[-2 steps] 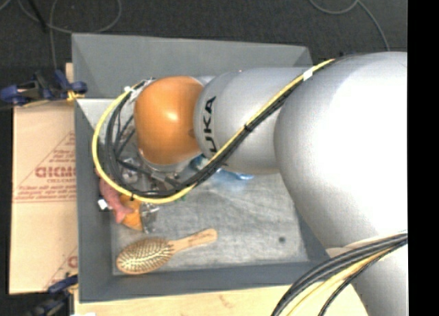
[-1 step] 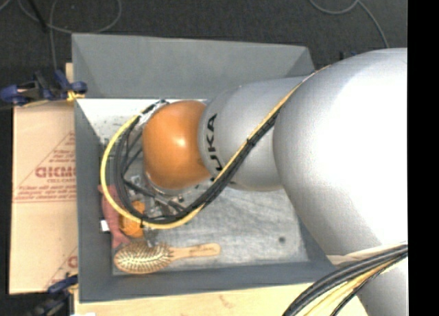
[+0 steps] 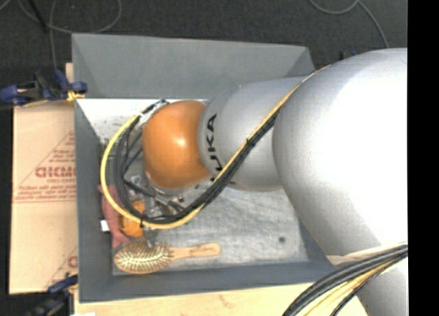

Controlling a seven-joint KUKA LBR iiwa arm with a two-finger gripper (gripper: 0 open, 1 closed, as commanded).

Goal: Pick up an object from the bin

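Hairbrush (image 3: 144, 260) lies by my tool (image 3: 147, 231), so I should come down gently on its handle (image 3: 197, 250); I cannot tell if my tool is open.

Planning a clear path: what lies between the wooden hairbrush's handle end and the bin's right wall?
The stretch is bare. In the camera view, only the grey floor of the bin shows between the handle of the hairbrush and that wall.

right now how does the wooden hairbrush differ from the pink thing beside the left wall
The wooden hairbrush is pale tan and lies along the near wall in full view; the pink thing runs along the left wall, half hidden by the arm's cables. Both sit in the bin's near-left corner.
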